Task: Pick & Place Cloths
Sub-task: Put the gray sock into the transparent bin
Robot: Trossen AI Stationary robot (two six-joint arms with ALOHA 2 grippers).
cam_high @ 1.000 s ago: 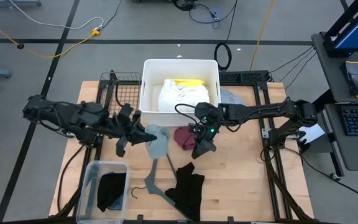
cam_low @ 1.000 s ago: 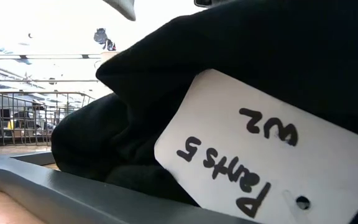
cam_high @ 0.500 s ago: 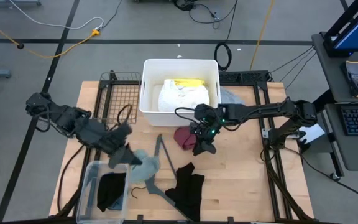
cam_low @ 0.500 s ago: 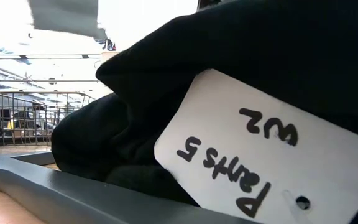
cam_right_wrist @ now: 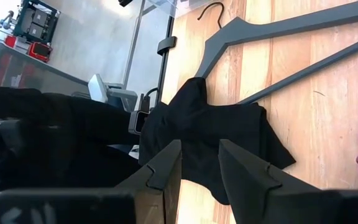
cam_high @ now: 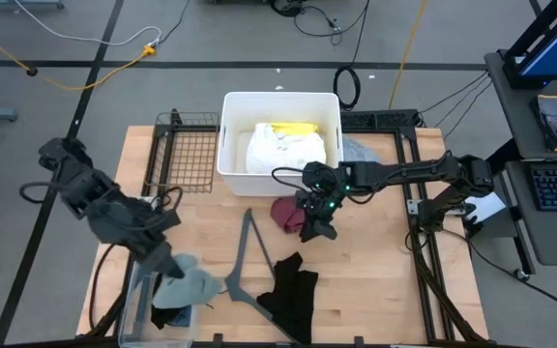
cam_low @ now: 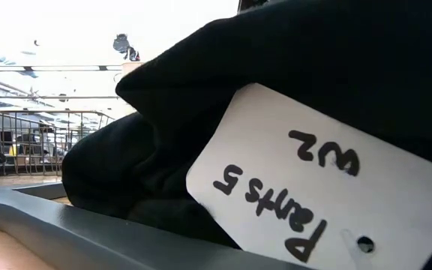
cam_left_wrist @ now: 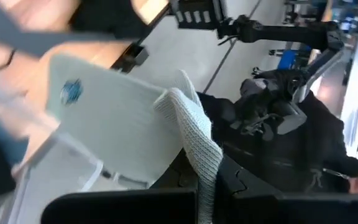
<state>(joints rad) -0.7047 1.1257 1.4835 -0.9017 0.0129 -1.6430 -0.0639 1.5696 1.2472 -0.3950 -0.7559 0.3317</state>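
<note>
Gripping the sage-green cloth [cam_high: 187,286] over the clear bin [cam_high: 133,290], left claw [cam_high: 165,272]; right claw [cam_high: 315,229] open.

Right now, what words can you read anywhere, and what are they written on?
"Pants 5" on the white tag, handwritten, seen upside down, lying on the black cloth.
"M2" or "W2" on the same tag; I cannot tell which.
Small blue mark on the sage-green cloth: too blurred to read.
Nothing else is readable.

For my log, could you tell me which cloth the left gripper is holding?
The sage-green cloth, hanging from the left gripper over the clear bin.
</note>
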